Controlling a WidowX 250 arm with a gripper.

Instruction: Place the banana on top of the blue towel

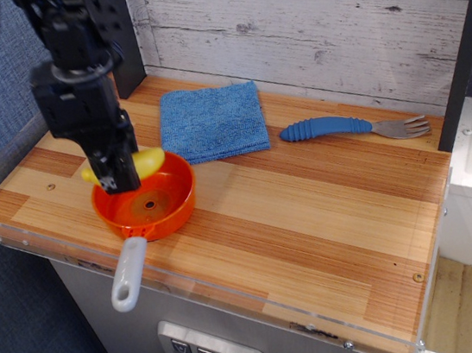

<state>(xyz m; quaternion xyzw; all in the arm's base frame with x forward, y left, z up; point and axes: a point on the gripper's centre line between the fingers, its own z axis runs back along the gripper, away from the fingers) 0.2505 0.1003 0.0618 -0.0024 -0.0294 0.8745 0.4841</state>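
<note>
My gripper (112, 174) is shut on the small yellow banana (144, 162) and holds it lifted just above the far rim of the orange pan (149, 207). The banana sticks out on both sides of the black fingers. The blue towel (212, 121) lies flat on the wooden counter, behind and to the right of the pan, with nothing on it. The gripper is to the left and in front of the towel.
The pan's grey handle (128, 272) reaches over the counter's front edge. A blue-handled fork (353, 126) lies to the right of the towel. A white plank wall stands behind the counter. A clear plastic lip (19, 244) runs along the left and front edges.
</note>
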